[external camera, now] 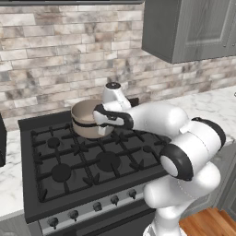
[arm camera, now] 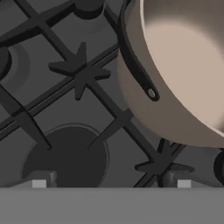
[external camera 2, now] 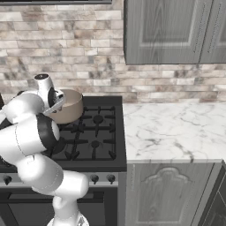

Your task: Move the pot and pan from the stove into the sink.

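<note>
Brick wall and grey cabinets frame my view, with white marble counter (external camera 2: 172,128) right of the stove (external camera: 92,161). Nearest me, the knob row; beyond it, dark iron grates. My gripper (arm camera: 111,183) hangs over the grates just beside the pot (external camera: 85,119), fingertips (arm camera: 39,183) set well apart, holding nothing. The pot sits on the back burner, its dark handle (arm camera: 135,65) facing my hand.
</note>
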